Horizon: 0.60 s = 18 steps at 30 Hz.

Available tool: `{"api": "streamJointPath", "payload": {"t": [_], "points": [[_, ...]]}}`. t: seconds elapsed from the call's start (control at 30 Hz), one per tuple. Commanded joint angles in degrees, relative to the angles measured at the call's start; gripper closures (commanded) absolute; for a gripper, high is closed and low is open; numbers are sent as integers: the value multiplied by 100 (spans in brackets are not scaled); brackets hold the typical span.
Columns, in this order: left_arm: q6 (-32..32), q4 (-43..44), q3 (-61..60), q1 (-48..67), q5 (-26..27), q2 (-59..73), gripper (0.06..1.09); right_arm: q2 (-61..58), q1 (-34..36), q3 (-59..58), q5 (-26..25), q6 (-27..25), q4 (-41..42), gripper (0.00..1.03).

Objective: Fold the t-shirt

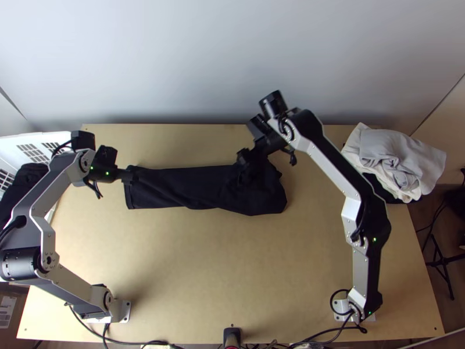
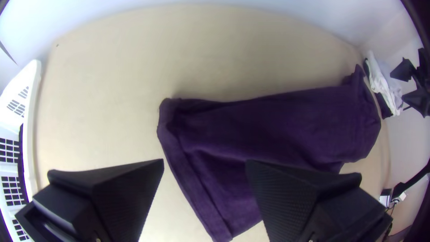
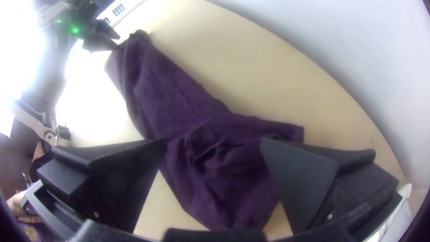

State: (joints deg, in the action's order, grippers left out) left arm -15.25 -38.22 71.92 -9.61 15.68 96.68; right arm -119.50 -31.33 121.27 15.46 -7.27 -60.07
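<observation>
One long strip is formed, though folding looks only partway: beside the released left pincer point(image 2: 204, 160), the shirt point(image 1: 174, 186) lies fairly flat on the bench point(image 1: 221, 267); beneath the right pincer point(image 3: 213, 140), also released, it bunches. Smoothing and final folds seem left.

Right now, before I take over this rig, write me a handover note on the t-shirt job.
Left gripper: open, at the shirt's hemmed end, holding nothing.
Right gripper: open, over the rumpled end, holding nothing.
Dark t-shirt: a long, narrow strip across the table's far half, fairly flat toward the left arm, bunched toward the right arm.
Done: it is narrow, perhaps from lengthwise folding; I can't tell how many layers.
Left: probably smooth the bunched end, then fold the strip shorter.
Elsewhere: a pile of light cloths at the table's right edge.
</observation>
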Motion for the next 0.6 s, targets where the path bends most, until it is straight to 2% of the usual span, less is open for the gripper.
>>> {"api": "streamJointPath", "payload": {"t": [0.0, 0.37, 0.43, 0.5, 0.57], "points": [[4, 16, -310, 11, -13, 96, 19, 296, -532, -499, 18, -20, -31, 6], [127, 113, -240, 205, -57, 553, 20, 287, -892, -842, 18, -55, -31, 6], [171, 95, -222, 266, -57, 641, 25, 287, -892, -851, 18, -55, -31, 6], [206, 69, -196, 328, -57, 738, 25, 278, -892, -851, 18, -64, -31, 6], [250, 60, -170, 372, -48, 808, 33, 261, -883, -860, 18, -64, -31, 6]]}}
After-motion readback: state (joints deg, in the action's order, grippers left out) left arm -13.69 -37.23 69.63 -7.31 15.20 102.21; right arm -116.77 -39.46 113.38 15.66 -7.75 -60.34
